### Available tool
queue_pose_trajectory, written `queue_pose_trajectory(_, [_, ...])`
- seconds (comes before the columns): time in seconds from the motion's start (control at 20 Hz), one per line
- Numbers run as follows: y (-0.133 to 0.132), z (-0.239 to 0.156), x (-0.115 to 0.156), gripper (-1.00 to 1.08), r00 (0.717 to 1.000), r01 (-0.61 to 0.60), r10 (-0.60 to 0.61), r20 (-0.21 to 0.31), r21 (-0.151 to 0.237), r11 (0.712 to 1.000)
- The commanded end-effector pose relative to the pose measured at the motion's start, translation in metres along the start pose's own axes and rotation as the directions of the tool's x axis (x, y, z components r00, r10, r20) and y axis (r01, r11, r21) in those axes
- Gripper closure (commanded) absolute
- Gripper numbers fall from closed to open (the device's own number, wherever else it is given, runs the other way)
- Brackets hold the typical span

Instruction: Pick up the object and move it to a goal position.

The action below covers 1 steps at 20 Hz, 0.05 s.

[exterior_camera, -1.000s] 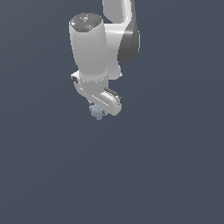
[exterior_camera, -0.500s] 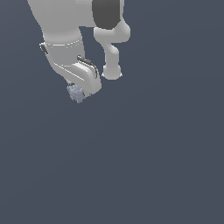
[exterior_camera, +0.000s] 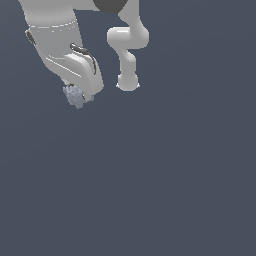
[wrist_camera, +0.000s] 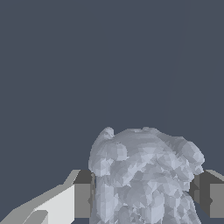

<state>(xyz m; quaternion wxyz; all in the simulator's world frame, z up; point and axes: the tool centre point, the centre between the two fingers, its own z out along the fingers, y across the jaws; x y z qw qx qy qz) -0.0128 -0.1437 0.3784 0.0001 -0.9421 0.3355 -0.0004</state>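
Note:
The object (exterior_camera: pixel 74 96) is a small lumpy, pale grey-blue clump, held at the tip of my white gripper (exterior_camera: pixel 77 96) in the upper part of the exterior view's left. In the wrist view the object (wrist_camera: pixel 144 175) fills the space between the two fingers (wrist_camera: pixel 83 194), which press on it from both sides. The gripper is shut on the object and the clump hangs off the dark surface. The fingertips are mostly hidden by the hand in the exterior view.
The arm's white base and lower links (exterior_camera: pixel 127 60) stand to the right of the gripper in the exterior view. A plain dark grey-blue surface (exterior_camera: pixel 165 180) fills everything else in both views.
The arm has carried the object toward the exterior view's left and a little upward over the last second. The hand now looms larger in the picture, and the grip stays shut.

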Motion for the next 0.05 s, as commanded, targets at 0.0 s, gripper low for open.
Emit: queue_pose_trajectory(0.0, [0.001,-0.002,0.0008,1.08,1.0,0.001,-0.001,0.001,0.0,1.0])
